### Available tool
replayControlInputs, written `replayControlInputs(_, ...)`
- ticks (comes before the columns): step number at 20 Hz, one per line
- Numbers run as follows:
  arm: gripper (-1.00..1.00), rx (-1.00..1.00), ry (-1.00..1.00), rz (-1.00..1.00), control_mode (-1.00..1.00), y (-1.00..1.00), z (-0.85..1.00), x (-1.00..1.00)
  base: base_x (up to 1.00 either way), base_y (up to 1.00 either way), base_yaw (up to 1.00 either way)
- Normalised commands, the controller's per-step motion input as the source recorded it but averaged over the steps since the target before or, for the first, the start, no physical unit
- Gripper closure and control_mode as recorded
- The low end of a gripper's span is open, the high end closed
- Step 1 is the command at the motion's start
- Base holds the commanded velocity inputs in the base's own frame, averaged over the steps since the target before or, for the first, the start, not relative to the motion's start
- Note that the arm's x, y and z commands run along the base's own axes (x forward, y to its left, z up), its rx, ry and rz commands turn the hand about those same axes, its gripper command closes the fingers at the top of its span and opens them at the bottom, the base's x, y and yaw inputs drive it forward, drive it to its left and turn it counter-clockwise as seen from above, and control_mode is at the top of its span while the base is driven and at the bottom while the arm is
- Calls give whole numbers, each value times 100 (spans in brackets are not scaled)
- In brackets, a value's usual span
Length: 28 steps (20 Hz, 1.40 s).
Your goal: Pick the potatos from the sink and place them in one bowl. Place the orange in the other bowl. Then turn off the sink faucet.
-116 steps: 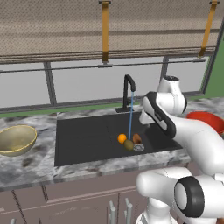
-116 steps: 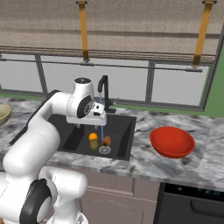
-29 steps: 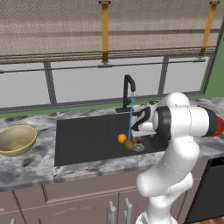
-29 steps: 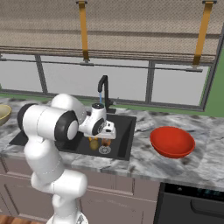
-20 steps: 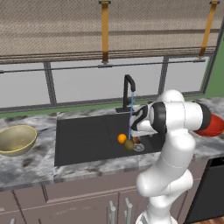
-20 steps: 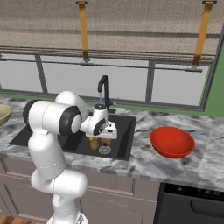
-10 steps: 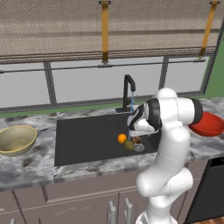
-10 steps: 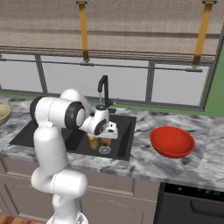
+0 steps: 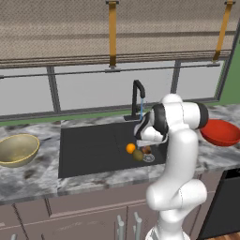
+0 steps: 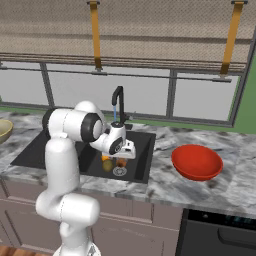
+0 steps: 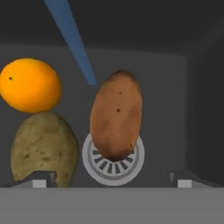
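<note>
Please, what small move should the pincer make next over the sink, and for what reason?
Probably lower straight down around the reddish-brown potato. In the hand view it lies over the drain, centred between the fingertips of the open pincer, which is not yet around it. The olive potato and the orange sit off to one side, and no bowl holds anything yet.

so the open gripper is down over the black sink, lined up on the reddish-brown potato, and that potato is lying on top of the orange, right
Not quite. The reddish-brown potato lies over the round silver drain, not on the bright orange ball, which sits apart to its side above the olive-brown potato. The hand view shows this. The rest holds: the open gripper is down over the matte black sink, lined up on that potato.
</note>
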Motion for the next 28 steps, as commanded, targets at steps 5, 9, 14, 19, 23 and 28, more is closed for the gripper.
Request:
replayControlInputs(5, -100, 0, 0, 0, -100, 0, -25, 30, 0, 0, 0)
replayControlInputs(9, -100, 0, 0, 0, -100, 0, -20, 29, 0, 0, 0)
replayControlInputs(14, -100, 0, 0, 0, -100, -1, -17, 19, 0, 0, 0)
replayControlInputs(19, -100, 0, 0, 0, -100, -4, -20, 13, 0, 0, 0)
replayControlInputs(23, -100, 0, 0, 0, -100, -6, -24, 7, 0, 0, 0)
replayControlInputs(28, -100, 0, 1, 0, -100, -6, -33, 1, 0, 0, 0)
